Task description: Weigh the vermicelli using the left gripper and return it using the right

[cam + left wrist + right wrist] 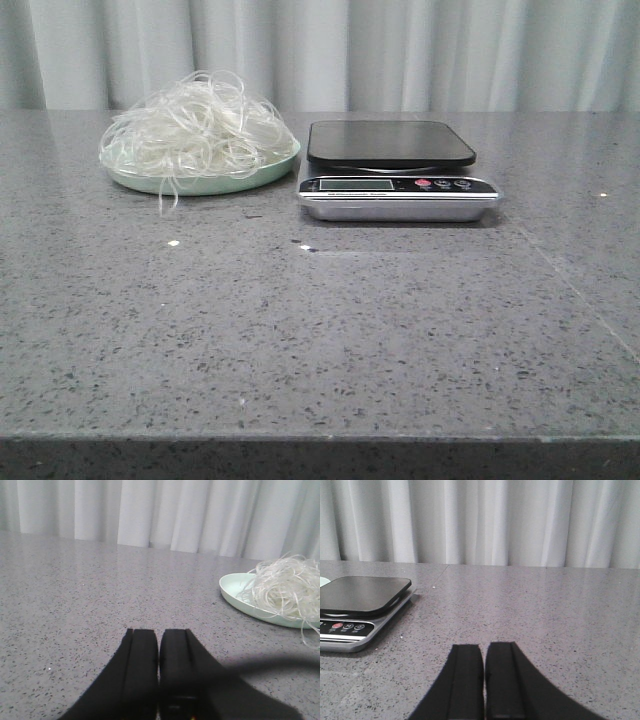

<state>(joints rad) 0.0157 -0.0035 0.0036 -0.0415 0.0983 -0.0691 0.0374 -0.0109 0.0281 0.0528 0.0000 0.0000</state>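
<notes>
Right end effector [484, 680] closed, empty; scale [362, 611] nearby.

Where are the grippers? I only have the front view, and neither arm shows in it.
Observer: The left gripper sits low over the table, fingers closed together, holding nothing.
Operator: And the right?
Observer: The right gripper is the same: closed, empty, with the scale ahead of it to one side.
Operator: Is the left one near the vermicelli?
Observer: No. The vermicelli on its plate lies ahead of it, clear of the fingers.
</notes>
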